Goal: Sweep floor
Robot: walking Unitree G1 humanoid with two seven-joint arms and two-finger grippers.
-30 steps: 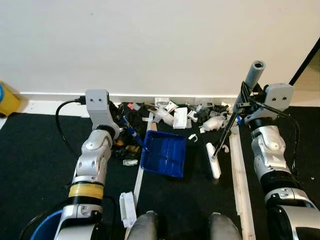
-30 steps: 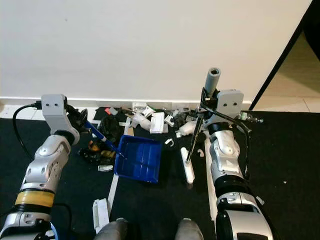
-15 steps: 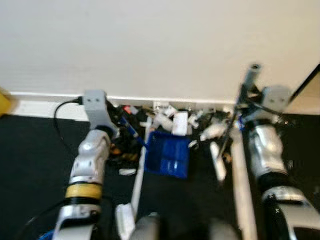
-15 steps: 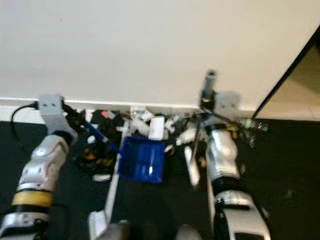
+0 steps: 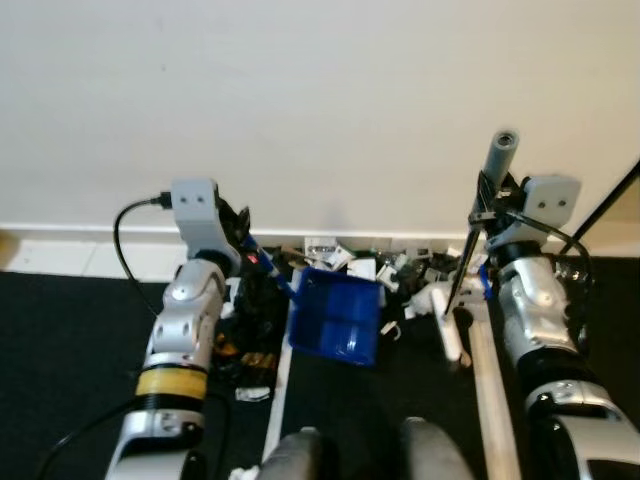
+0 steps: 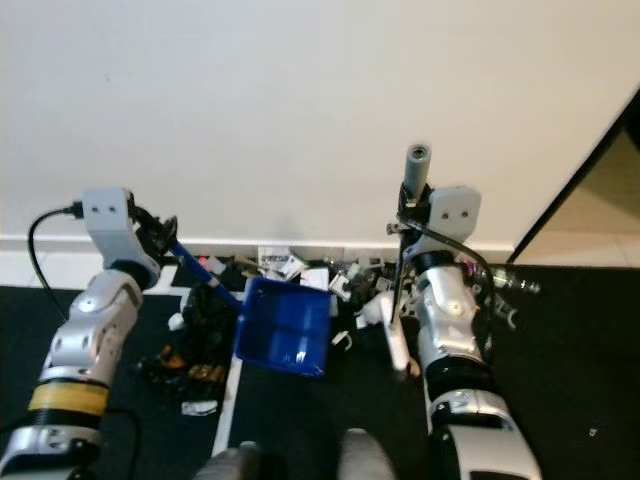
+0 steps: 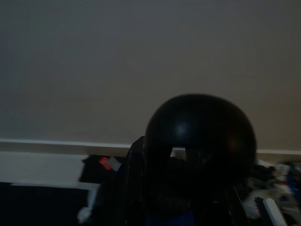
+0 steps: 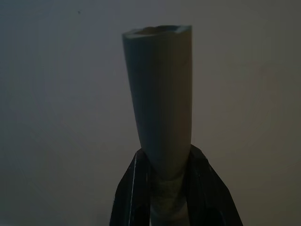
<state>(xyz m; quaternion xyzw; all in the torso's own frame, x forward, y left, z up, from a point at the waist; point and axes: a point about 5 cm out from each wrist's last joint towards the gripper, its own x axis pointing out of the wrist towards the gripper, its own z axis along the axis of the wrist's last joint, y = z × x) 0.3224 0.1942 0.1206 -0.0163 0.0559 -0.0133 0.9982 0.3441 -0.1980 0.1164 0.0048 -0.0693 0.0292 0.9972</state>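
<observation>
Currently left gripper (image 5: 238, 228) clamps dustpan (image 5: 335, 314) handle, right gripper (image 5: 484, 205) clamps broom (image 5: 452, 330). Keep pan lip flat on floor, sweep far-wall debris (image 5: 400, 270) leftward in.

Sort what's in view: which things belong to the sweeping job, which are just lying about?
Job: blue dustpan, its handle held in the left gripper; broom, gripped by the right gripper; debris pile along the baseboard.

Lying about: white strips on the black floor; yellow-black item beside the left arm.
</observation>
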